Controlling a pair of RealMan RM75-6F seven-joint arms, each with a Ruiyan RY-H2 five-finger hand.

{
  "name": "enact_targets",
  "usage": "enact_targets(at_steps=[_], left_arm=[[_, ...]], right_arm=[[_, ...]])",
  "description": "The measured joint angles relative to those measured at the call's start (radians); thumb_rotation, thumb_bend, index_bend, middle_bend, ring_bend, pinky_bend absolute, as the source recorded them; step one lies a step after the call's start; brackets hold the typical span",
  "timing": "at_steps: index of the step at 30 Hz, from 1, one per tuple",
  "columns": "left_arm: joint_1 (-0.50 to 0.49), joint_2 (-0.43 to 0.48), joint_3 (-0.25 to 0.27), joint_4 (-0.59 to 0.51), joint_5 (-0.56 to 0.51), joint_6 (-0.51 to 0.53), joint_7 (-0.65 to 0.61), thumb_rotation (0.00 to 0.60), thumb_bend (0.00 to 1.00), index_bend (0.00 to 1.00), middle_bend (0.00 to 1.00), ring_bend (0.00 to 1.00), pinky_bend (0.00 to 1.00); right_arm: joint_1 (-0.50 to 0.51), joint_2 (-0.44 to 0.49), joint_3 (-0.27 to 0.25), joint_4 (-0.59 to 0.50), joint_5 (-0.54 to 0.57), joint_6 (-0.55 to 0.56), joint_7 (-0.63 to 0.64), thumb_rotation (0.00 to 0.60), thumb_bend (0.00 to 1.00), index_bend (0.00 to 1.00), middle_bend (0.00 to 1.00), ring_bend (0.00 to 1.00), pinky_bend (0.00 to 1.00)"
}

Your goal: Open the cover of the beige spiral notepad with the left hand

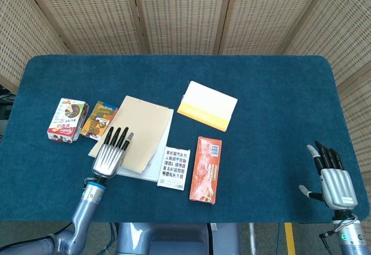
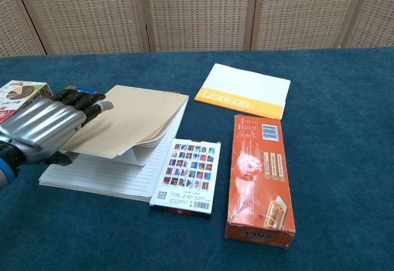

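Observation:
The beige spiral notepad (image 1: 144, 128) lies left of centre on the blue table, its spiral along the far edge. Its cover (image 2: 129, 120) is lifted at the near side, together with a few sheets, and a lined page (image 2: 98, 175) shows beneath. My left hand (image 1: 111, 153) holds the cover's near-left edge, fingers on top and thumb under it; in the chest view the left hand (image 2: 42, 130) hides that corner. My right hand (image 1: 332, 178) rests open at the table's near right edge, far from the notepad.
A yellow-and-white Lexicon book (image 1: 207, 105) lies behind the notepad to the right. A card pack (image 2: 187, 173) and an orange box (image 2: 258, 178) lie just right of it. Two snack boxes (image 1: 68, 120) sit to its left.

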Motion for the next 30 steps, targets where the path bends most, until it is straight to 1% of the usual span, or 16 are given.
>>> enact_targets(at_steps=[1,4,11,13,16,18,21,30], left_arm=[[-0.005,0.002,-0.005,0.000,-0.005,0.000,0.000,0.600,0.59,0.20,0.00,0.00,0.00],[-0.019,0.007,-0.018,-0.002,-0.019,-0.004,0.004,0.600,0.60,0.30,0.00,0.00,0.00],[-0.049,0.025,-0.043,-0.018,-0.056,-0.019,0.026,0.600,0.61,0.44,0.00,0.00,0.00],[-0.058,0.031,-0.049,-0.024,-0.064,-0.019,0.033,0.600,0.62,0.52,0.00,0.00,0.00],[-0.068,0.037,-0.051,-0.026,-0.062,-0.010,0.035,0.600,0.63,0.68,0.00,0.00,0.00],[-0.070,0.038,-0.051,-0.026,-0.060,-0.002,0.029,0.600,0.64,0.75,0.00,0.00,0.00],[-0.072,0.039,-0.048,-0.023,-0.048,0.017,0.013,0.600,0.64,0.78,0.00,0.00,0.00],[-0.073,0.066,-0.024,-0.018,-0.041,0.036,0.011,0.600,0.64,0.80,0.00,0.00,0.00]], right_arm=[[0.000,0.000,0.000,-0.001,0.000,0.000,0.001,0.600,0.00,0.00,0.00,0.00,0.00],[0.000,0.002,0.000,-0.002,0.000,-0.001,0.004,0.600,0.00,0.00,0.00,0.00,0.00],[0.001,0.002,0.000,-0.002,0.000,-0.003,0.010,0.600,0.00,0.00,0.00,0.00,0.00],[0.001,0.003,0.000,-0.003,0.001,-0.003,0.011,0.600,0.00,0.00,0.00,0.00,0.00],[0.001,0.003,0.000,-0.003,0.002,-0.003,0.013,0.600,0.00,0.00,0.00,0.00,0.00],[0.001,0.003,0.001,-0.003,0.002,-0.003,0.013,0.600,0.00,0.00,0.00,0.00,0.00],[0.001,0.003,0.001,-0.004,0.003,-0.004,0.015,0.600,0.00,0.00,0.00,0.00,0.00],[0.000,0.003,0.002,-0.003,0.003,-0.002,0.018,0.600,0.00,0.00,0.00,0.00,0.00]])
